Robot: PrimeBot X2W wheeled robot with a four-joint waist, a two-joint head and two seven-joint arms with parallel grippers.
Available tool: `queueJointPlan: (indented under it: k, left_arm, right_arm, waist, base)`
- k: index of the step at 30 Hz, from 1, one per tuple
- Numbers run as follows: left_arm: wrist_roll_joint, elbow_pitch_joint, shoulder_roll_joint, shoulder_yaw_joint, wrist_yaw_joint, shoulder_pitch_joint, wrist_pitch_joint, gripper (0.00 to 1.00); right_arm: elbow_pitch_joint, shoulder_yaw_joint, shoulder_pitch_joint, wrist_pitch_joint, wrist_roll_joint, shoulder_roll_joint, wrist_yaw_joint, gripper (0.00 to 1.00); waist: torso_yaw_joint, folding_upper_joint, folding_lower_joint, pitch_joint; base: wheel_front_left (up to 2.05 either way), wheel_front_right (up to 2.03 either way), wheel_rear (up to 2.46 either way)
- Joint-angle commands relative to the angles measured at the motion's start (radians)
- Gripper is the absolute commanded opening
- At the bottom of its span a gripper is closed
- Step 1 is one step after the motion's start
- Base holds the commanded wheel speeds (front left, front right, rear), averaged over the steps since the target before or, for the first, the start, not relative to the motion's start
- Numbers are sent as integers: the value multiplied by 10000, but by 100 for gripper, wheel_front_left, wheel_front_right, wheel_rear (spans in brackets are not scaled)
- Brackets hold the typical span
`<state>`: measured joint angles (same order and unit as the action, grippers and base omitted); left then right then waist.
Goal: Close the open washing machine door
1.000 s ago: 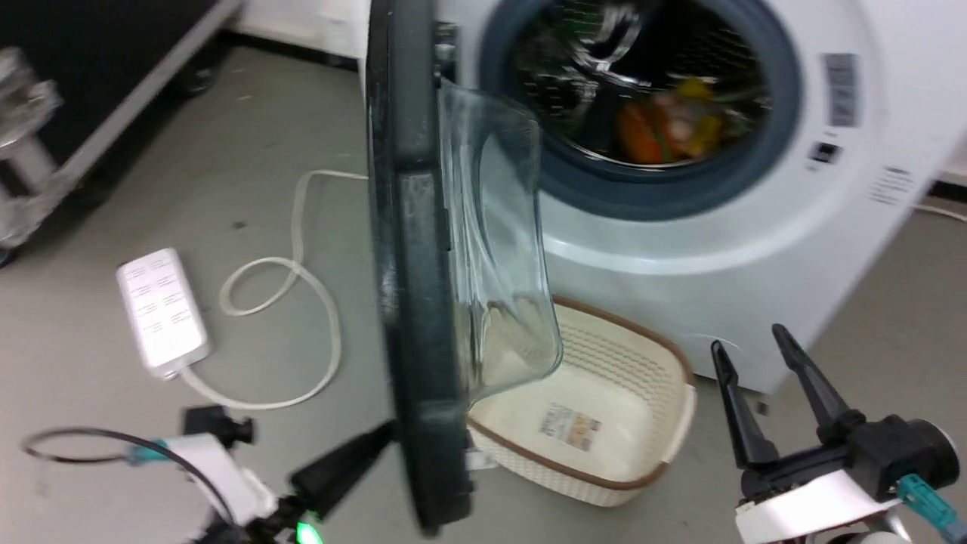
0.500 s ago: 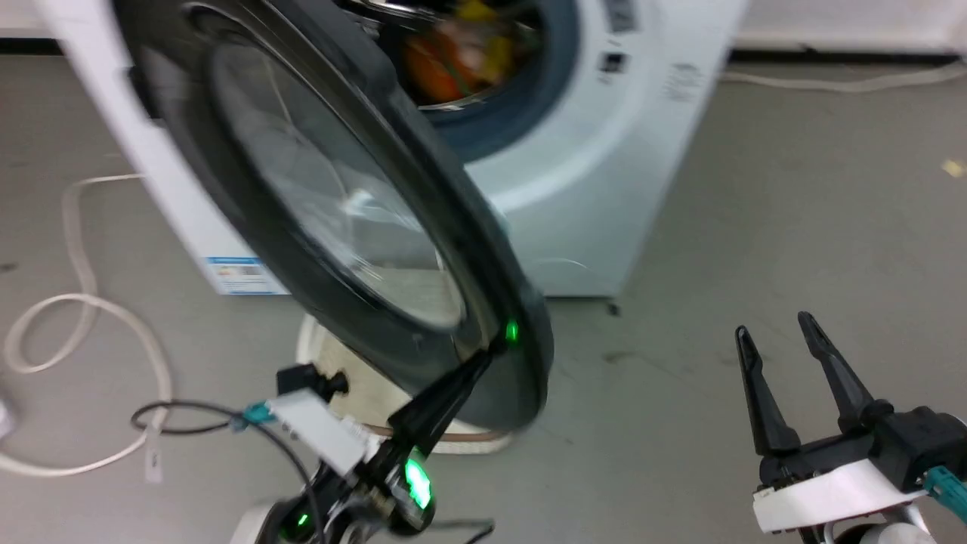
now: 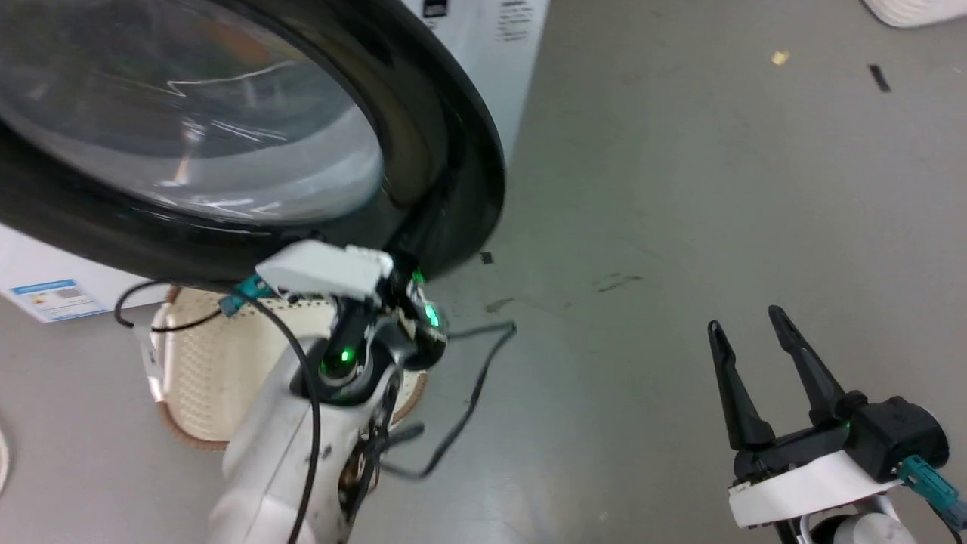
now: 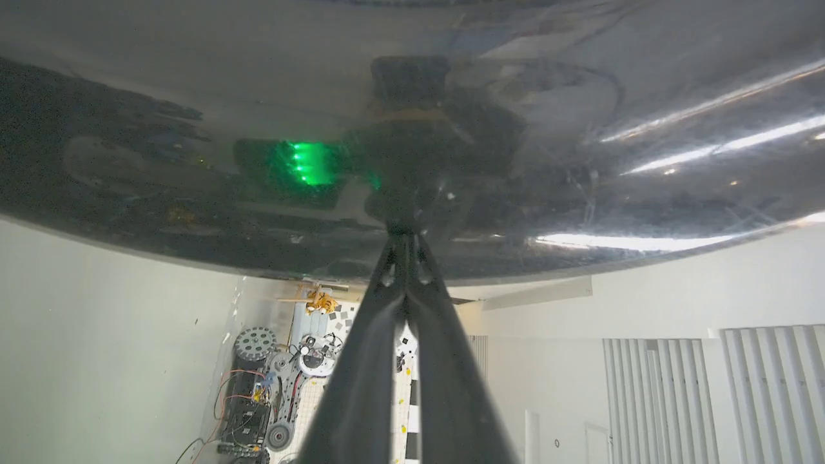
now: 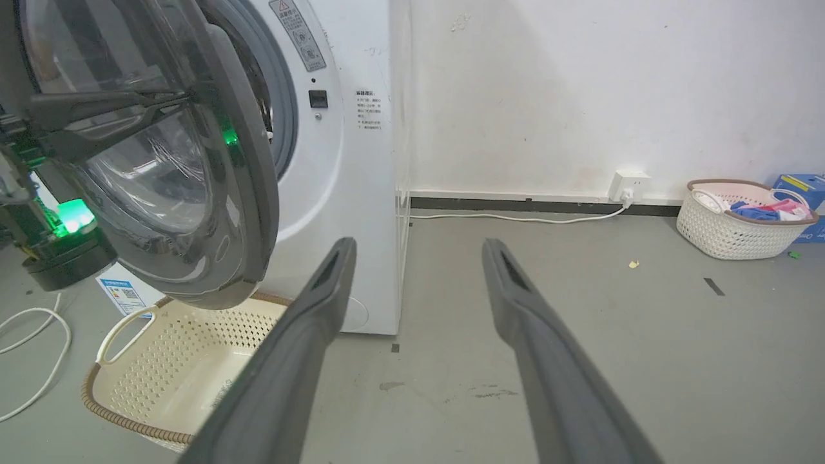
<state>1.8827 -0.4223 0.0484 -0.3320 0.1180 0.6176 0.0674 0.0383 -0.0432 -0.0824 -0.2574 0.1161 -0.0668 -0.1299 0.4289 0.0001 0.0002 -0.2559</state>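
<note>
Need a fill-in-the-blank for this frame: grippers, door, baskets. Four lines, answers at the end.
1. The left gripper presses on the washing machine door with its fingers ____.
2. The right gripper is ____ and holds nothing.
3. The cream basket on the floor under the door is ____.
4. The basket by the wall holds ____.

Missing words: shut; open; empty; clothes.
</note>
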Motion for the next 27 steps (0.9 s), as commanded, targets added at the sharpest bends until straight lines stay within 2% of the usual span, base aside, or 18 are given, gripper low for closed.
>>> queueJointPlan:
  k: [1,5,10,14,17,18,19,20,22,25,27]
  left_arm:
    - [85,-140,19,-52,77,176,-124,0]
    - [344,-591,19,-242,118,643,-534,0]
    - [93,-74,19,-326,123,159,-496,0]
    - [-1169,940,239,-627,124,-921,-437,0]
    - [-2477,1882,740,-919,125,-1929,-894,0]
    - [-3034,2151,1001,-1043,125,-2249,-1171,29]
    - [-3669,2354,1293,-1183,125,-2549,-1538,75]
    - [-4378,2478,1625,-1342,125,-2821,-1962,100]
    - [-5728,2569,2222,-1596,125,-3295,-2763,100]
    - [-7522,2532,2801,-1605,88,-3849,-3202,100]
    - [-9047,2674,3031,-1357,-265,-4058,-3274,100]
  right_arm:
    - [33,-31,-120,-44,48,49,-8,100]
    - [55,-84,-102,-44,47,79,-8,100]
    - [-55,-121,-28,-44,71,84,-8,100]
    - [-238,-42,147,-44,94,45,-8,100]
    - [-398,-60,307,-44,119,-19,-8,100]
    - [-447,-61,363,-44,130,-44,-8,100]
    - [-486,-32,427,-44,141,-71,-8,100]
    - [-521,-15,493,-44,155,-98,-8,100]
    - [-560,-45,626,-44,189,-166,-8,100]
    - [-608,-143,826,-44,170,-268,-8,100]
    - [-627,-242,930,-44,156,-339,-8,100]
  waist:
    - [131,-1,-2,-75]
    - [65,-1,-2,59]
    - [-356,-1,-2,374]
    - [-935,-1,-2,771]
    - [-1389,-1,-2,1078]
    - [-1545,-1,-2,1180]
    - [-1737,-1,-2,1302]
    - [-1923,-1,-2,1417]
    - [-2258,-1,-2,1617]
    - [-2748,-1,-2,1868]
    - [-3032,-1,-2,1985]
  base:
    - [0,0,0]
    - [0,0,0]
    - [0,0,0]
    - [0,0,0]
    - [0,0,0]
    - [0,0,0]
    - [0,0,0]
    - [0,0,0]
    - [0,0,0]
    - [0,0,0]
    - [0,0,0]
